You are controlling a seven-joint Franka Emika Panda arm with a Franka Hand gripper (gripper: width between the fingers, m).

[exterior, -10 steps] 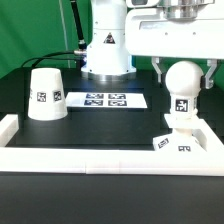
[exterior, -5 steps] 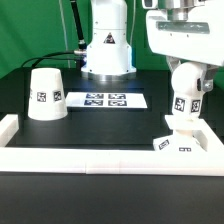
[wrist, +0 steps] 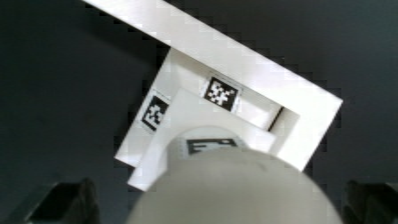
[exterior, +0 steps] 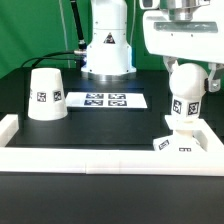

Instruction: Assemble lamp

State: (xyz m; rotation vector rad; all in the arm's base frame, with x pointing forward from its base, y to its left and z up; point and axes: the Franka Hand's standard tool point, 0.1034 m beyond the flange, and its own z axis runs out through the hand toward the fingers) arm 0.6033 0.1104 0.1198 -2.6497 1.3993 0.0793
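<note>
**Q:** You're standing right there, so what does the lamp setup look like? Big stuff first pls.

**A:** Sure. There's a black desk (exterior: 110,130) with a white rail (exterior: 90,157) along the front edge that turns back at both ends. The arm (exterior: 106,40) has its white foot at the back, in the middle. Its gripper (exterior: 188,83) hangs over on the exterior view's right, pointing down.

**Q:** And the parts?

**A:** The biggest one, the shade (exterior: 45,93), sits on the exterior view's left. It's wide end down on the desk with two tags facing front, and nothing's touching it. The marker board (exterior: 106,99) lies flat just in front of the arm's foot, between the shade and the other two parts. The base (exterior: 180,143) is flat on the desk on the right, near the rail's corner and well apart from the shade. The bulb (exterior: 184,100) stands on the base, round head up, pretty much upright.

**Q:** Is the gripper actually grabbing the bulb?

**A:** Doesn't look like it. The jaws are spread, one finger on either side of the round head. In the wrist view the bulb (wrist: 231,185) fills the middle and the fingers (wrist: 63,200) sit way out at the edges. There's a dark gap between that one and the bulb. Past the bulb you can see the base (wrist: 192,118) with two tags on it.
</note>
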